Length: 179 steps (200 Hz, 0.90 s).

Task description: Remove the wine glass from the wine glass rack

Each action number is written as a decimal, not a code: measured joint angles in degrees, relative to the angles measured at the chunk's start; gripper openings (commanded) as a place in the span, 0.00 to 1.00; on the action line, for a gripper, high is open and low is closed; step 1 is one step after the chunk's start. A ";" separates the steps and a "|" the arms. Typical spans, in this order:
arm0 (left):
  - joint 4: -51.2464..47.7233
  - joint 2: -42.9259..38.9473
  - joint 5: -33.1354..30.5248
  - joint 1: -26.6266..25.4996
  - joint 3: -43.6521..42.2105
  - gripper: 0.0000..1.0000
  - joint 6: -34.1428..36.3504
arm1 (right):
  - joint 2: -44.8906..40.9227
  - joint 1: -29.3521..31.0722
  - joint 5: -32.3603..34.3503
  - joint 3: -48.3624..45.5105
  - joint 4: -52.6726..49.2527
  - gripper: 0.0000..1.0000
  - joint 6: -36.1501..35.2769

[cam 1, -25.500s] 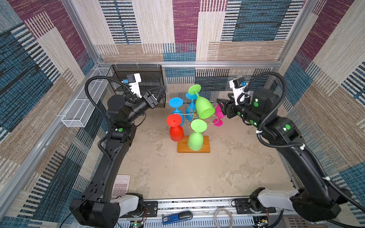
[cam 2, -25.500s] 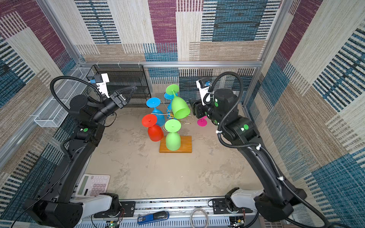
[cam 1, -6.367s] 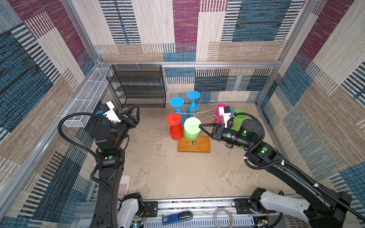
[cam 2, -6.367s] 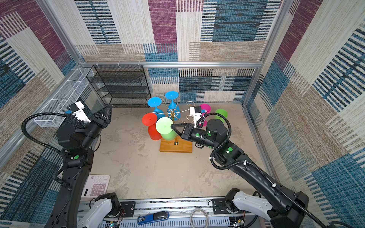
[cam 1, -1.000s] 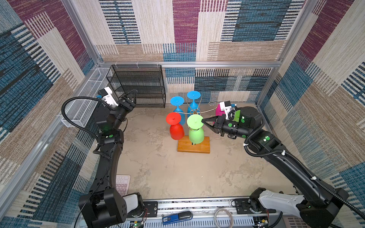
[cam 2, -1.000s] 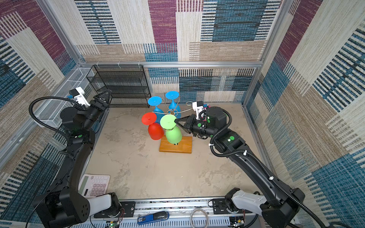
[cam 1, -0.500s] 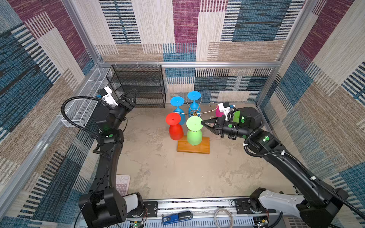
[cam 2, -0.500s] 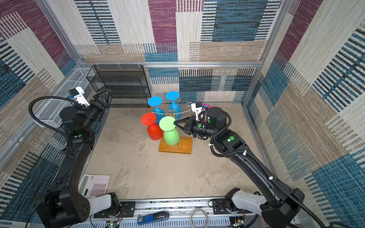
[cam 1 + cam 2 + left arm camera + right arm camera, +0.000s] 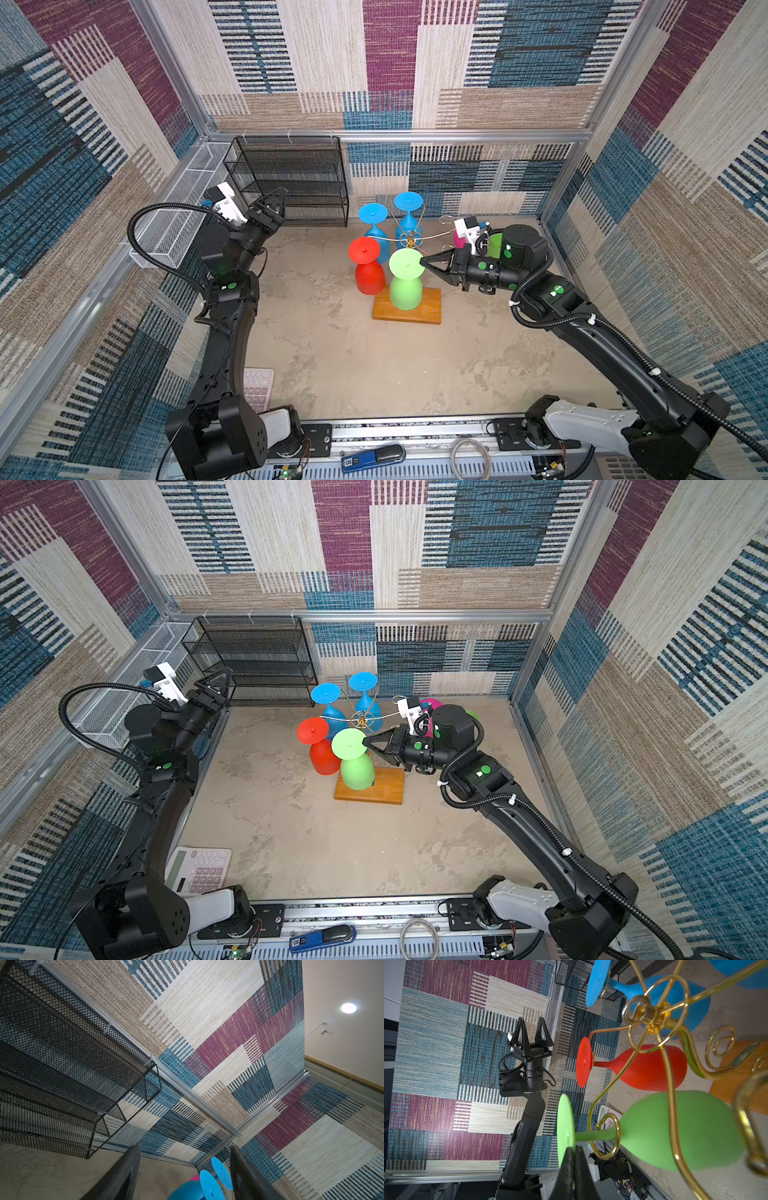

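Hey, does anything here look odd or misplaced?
A calculator lies by the left arm's base, unrelated to the glassware. Nothing looks spilled. The right claw pinches the hanging green wine glass by its foot.

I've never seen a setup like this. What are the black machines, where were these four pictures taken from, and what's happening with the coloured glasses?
Those are two robot arms at the near edge of a table, each ending in a two-fingered gripper. Two pictures look down from side-by-side cameras overhead; two come from a camera on each arm's wrist. A gold wire rack on a wooden base holds glasses upside down: two blue glasses, a red glass, a green glass. The right gripper is shut on the rim of the green glass's foot; the stem sits in a rack curl. The left gripper is open and empty, raised near a black mesh shelf.
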 measured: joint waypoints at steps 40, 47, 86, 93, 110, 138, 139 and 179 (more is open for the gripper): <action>0.00 -0.20 0.02 0.00 0.00 0.70 -0.04 | 0.17 0.00 -0.68 0.00 0.28 0.00 0.22; 0.00 -0.20 0.02 0.00 0.00 0.70 -0.07 | 0.24 0.00 -0.70 0.00 0.28 0.00 0.26; 0.00 -0.26 0.00 0.11 0.00 0.70 -0.24 | 0.87 0.00 -0.79 0.00 0.74 0.00 0.66; 0.00 -0.28 0.00 0.11 0.00 0.70 -0.24 | 0.96 0.00 -0.85 0.00 0.81 0.00 0.66; 0.00 -0.37 0.02 0.15 0.00 0.70 -0.26 | 1.05 0.00 -0.94 -0.28 1.29 0.00 0.87; 0.00 -0.39 0.00 0.26 0.00 0.70 -0.26 | 1.27 0.00 -1.11 -0.87 2.34 0.00 1.09; 0.00 -0.39 0.00 0.26 0.00 0.70 -0.26 | 1.27 0.00 -1.11 -0.90 2.36 0.00 1.09; 0.00 -0.46 0.02 0.37 0.00 0.70 -0.28 | 1.77 0.02 -1.09 -1.05 3.30 0.00 1.29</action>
